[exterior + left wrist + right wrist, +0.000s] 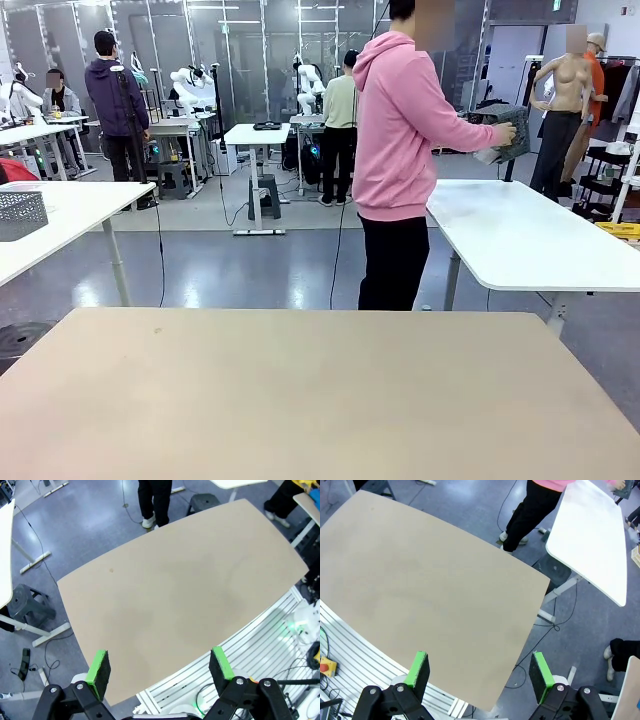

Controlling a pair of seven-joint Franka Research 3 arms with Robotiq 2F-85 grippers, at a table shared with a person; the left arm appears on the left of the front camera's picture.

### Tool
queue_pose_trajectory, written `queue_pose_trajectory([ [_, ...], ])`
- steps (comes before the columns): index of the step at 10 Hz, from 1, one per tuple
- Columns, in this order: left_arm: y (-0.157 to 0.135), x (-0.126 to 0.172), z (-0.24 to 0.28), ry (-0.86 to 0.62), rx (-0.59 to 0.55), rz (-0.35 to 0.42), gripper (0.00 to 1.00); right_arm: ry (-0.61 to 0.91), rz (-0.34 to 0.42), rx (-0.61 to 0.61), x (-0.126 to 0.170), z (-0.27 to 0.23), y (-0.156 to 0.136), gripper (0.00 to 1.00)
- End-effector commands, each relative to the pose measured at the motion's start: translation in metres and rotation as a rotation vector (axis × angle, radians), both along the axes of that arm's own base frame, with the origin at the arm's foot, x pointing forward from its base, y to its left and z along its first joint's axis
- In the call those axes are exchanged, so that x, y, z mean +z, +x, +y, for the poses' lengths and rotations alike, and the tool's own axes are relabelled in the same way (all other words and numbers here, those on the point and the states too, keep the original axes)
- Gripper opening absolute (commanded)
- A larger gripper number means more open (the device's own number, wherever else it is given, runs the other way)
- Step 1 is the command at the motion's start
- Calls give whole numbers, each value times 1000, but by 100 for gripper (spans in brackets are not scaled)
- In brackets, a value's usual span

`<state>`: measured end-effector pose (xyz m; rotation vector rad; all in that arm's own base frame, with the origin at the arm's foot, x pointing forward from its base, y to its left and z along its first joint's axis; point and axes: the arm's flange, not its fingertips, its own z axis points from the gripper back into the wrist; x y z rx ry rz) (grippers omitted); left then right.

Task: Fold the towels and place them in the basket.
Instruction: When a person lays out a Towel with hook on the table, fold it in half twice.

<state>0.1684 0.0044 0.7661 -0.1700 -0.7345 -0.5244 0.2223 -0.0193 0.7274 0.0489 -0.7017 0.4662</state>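
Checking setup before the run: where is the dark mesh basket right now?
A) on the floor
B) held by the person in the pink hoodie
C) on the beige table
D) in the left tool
B: in the front view the person's hand holds the dark mesh basket up at chest height, by the white table on the right.

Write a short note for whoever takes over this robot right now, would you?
Left gripper: open, holding nothing, above the beige table.
Right gripper: open, holding nothing, above that table too.
Basket: held by the person, at the white side table beyond.
Done: no step that I can see.
Left: fold the towels, place them in the basket.
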Motion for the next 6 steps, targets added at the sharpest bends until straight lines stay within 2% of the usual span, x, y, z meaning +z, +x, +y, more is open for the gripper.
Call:
queue_pose_trajectory([
  [1, 1, 2, -1, 0, -8, 0, 100, 0, 0, 0, 0, 0, -1, 100],
  [6, 1, 2, -1, 0, -8, 0, 100, 0, 0, 0, 0, 0, -1, 100],
])
